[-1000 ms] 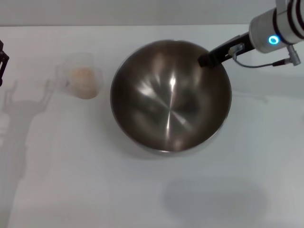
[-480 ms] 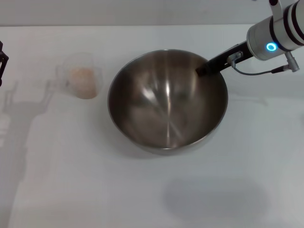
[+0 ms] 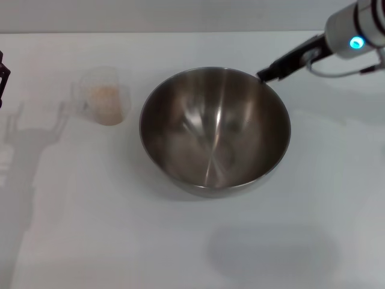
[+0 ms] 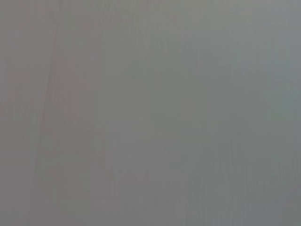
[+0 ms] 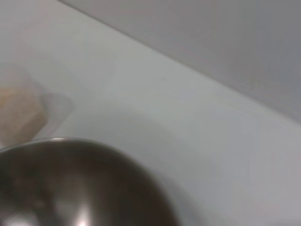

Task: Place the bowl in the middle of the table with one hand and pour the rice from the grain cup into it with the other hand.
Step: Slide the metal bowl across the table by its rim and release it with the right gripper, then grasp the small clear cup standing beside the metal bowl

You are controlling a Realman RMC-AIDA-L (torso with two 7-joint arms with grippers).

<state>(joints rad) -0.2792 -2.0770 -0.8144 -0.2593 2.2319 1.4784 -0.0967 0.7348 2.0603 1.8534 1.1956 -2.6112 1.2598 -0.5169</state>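
The large steel bowl [image 3: 215, 129] sits upright in the middle of the white table [image 3: 180, 241] and holds nothing. It also fills the low part of the right wrist view [image 5: 70, 188]. My right gripper [image 3: 267, 73] is at the bowl's far right rim, just outside it. The clear grain cup [image 3: 105, 95] stands to the left of the bowl, apart from it, with pale rice [image 3: 103, 96] inside. The cup shows blurred in the right wrist view [image 5: 19, 113]. My left gripper [image 3: 3, 75] is parked at the far left edge. The left wrist view shows only plain grey.
The table's far edge [image 3: 150, 32] meets a grey wall. Arm shadows lie on the table's left side [image 3: 30, 144]. A cable [image 3: 343, 73] hangs from the right wrist.
The bowl has come down from a tilt to sit level on the table. My right gripper has drawn back to the right and away, from inside the rim to just outside it.
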